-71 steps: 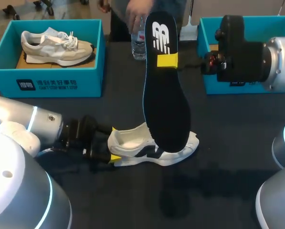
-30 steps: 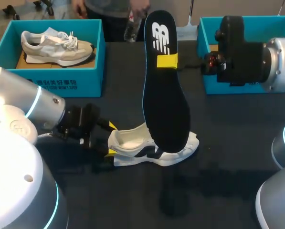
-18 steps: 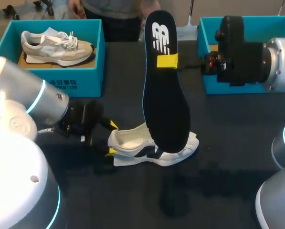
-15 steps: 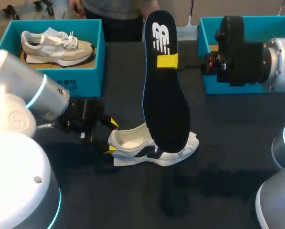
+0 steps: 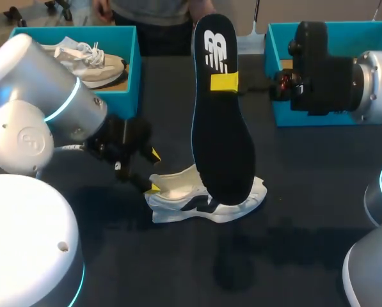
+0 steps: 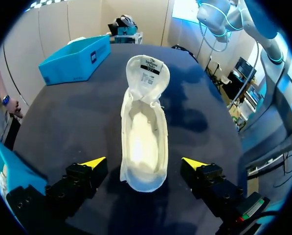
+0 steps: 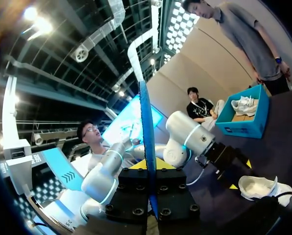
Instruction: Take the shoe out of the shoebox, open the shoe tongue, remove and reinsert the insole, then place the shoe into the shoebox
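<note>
- White shoe [image 5: 203, 195] lies on its sole on the dark worktop [image 5: 306, 192], near the middle, toe toward 3 o'clock and heel toward 9 o'clock.
- In the left wrist view the shoe [image 6: 143, 142] is open and hollow, tongue folded out ahead at the far end, pale lining showing.
- Black insole [image 5: 219, 115] stands nearly upright over the shoe. Its lower end sits at the shoe's toe half and its top points to 12 o'clock.
- Right gripper [image 5: 224, 81] comes in from 3 o'clock. Its fingers are clamped on the insole's upper part, one yellow tip showing on the black face.
- In the right wrist view we see the insole [image 7: 148, 147] edge-on, a thin blue line pinched in the right gripper [image 7: 150, 165].
- Left gripper [image 5: 154, 171] is at the shoe's heel, 9 o'clock side, with its fingers wide apart.
- In the left wrist view the left gripper [image 6: 145, 162] flanks the heel, one tip on each side, neither touching it.
- Right shoebox [image 5: 286, 112], teal, is at 2 o'clock from the shoe, partly behind the right arm.
- Left shoebox [image 5: 123, 96], teal, is at 10 o'clock and holds a second shoe [image 5: 91, 54].
</note>
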